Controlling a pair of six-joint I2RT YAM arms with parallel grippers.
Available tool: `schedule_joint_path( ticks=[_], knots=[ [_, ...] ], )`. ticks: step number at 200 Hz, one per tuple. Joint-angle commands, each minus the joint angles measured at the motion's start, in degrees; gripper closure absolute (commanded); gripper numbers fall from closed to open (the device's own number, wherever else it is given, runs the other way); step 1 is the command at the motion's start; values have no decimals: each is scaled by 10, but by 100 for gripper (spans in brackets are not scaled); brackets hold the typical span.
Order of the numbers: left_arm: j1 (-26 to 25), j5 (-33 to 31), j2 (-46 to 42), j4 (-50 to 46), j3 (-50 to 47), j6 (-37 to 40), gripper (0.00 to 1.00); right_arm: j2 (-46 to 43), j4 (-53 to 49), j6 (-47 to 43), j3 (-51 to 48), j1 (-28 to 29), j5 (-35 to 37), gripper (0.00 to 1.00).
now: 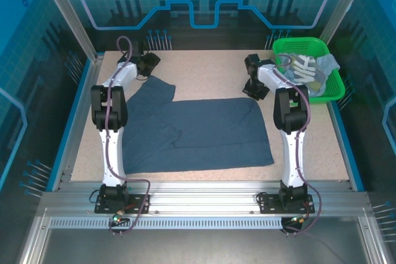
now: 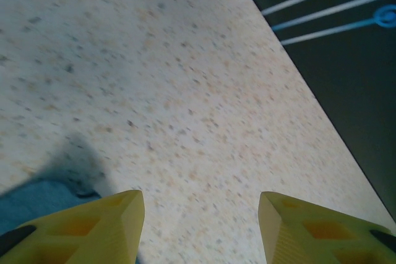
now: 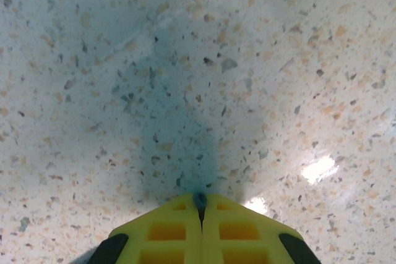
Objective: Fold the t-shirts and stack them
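Table [image 1: 309, 146] carrying the slate-blue shirt [image 1: 198, 134], spread flat at centre-left; more shirts [image 1: 303, 69] lie in the basket [image 1: 337, 91], far right. Left pincer [image 2: 199, 208] released just beyond the far sleeve; right pincer [image 3: 200, 201] clenched near the far-right corner. We advise lifting both edges evenly. Whether cloth is pinched, we cannot tell.

The speckled beige table [image 1: 204, 69] carries a dark slate-blue t-shirt [image 1: 198, 134] spread flat at its centre, one sleeve reaching toward 11 o'clock. A green mesh basket [image 1: 300, 44] stands at 2 o'clock.
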Motion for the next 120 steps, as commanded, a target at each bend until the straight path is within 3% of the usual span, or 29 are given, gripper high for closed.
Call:
schedule_joint_path(
  ticks=[1,28,64,120],
  knots=[
    [2,-86,37,-100,72,-3,46,-15,-13,-9,-13,9,-13,100],
    [-2,-103,79,-185,141,-25,46,-16,-16,-12,-14,9,-10,100],
    [-6,-111,92,-232,153,-81,47,-16,-13,-12,-15,9,-15,100],
    [-8,-81,130,-245,206,-140,48,-11,-10,-12,-13,9,-23,100]
  ],
)
